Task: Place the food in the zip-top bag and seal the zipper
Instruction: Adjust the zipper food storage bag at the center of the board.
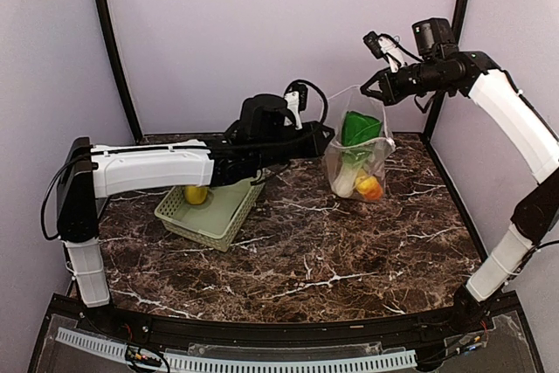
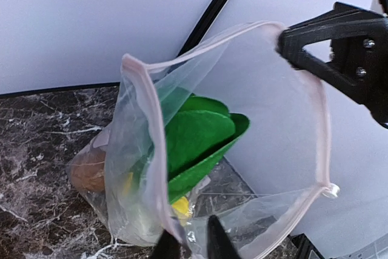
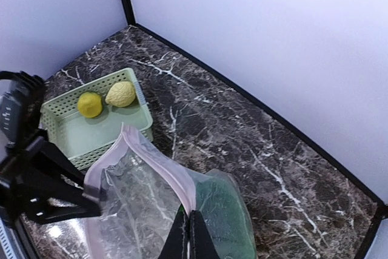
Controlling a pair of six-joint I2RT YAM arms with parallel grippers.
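The zip-top bag [image 1: 356, 156] hangs open above the table's back right, held by my right gripper. Inside it are the bok choy [image 1: 356, 128], an orange piece [image 1: 370, 187], a yellow piece [image 2: 180, 206] and the brown potato [image 2: 88, 171]. My left gripper [image 1: 325, 139] is slightly open at the near rim of the bag's mouth [image 2: 189, 244]. My right gripper [image 1: 371, 89] is shut on the opposite rim [image 3: 189, 235], higher up. The pinkish zipper [image 2: 142, 71] runs round the open mouth [image 3: 157, 156]. A yellow piece [image 3: 90, 104] and a pale yellow piece [image 3: 121, 94] lie in the basket.
The light green lattice basket [image 1: 218, 216] sits left of centre under my left arm and also shows in the right wrist view [image 3: 103, 131]. Purple walls with black corner posts close off the back and sides. Dark marble table surface [image 1: 332, 259] lies in front.
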